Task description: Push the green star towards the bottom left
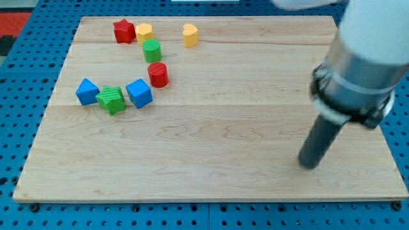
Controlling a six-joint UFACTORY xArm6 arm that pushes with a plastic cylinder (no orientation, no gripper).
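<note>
Eight small blocks crowd the far-left part of a pale wooden board (211, 166), while my tip (309, 165) rests on bare wood at the view's lower right, well apart from all of them. No pincer is fitted to the arm; it ends in a plain dark rod below a grey collar, grasping nothing. Nearest the view's bottom among the blocks sits the green star (112, 99), the landmark for the rest. Touching or just beside it on the view's left is a blue block (87, 91), its shape hard to make out. Just beside the star on the view's right stands a blue cube (139, 93). Farther up and right of the star is a red cylinder (158, 75), then a green cylinder (152, 50) above that. Farthest from the star, along the board's top edge, sit a red star (124, 30), a yellow block (144, 32) right beside it, and a yellow heart (190, 35) farther to the view's right. Blue pegboard (19, 96) surrounds the board.
</note>
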